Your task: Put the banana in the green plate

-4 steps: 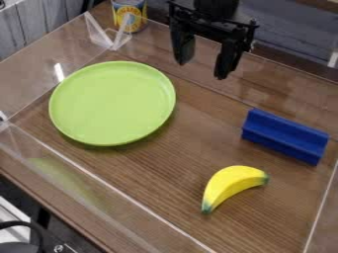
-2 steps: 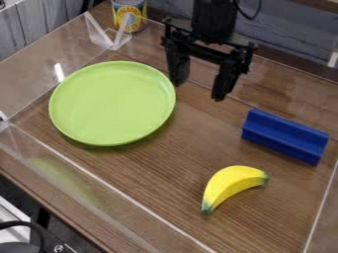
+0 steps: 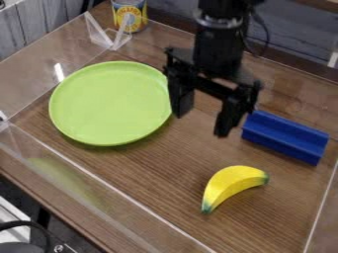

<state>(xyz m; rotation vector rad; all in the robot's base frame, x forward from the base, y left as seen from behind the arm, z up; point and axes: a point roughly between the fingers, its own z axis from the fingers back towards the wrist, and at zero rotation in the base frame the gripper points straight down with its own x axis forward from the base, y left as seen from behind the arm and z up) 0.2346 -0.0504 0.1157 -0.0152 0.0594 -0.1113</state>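
While the black fingers (image 3: 203,101) hang wide open over the brown worktop (image 3: 158,168), they hold nothing. The banana (image 3: 231,185) lies on the worktop below the fingers in the picture, nearer the front edge and well apart from them. The green plate (image 3: 111,101) sits just left of the fingers. A blue block (image 3: 286,134) lies just right of them.

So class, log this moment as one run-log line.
gripper: open, empty, pointing down | banana: on table, untouched | green plate: empty | step: approach
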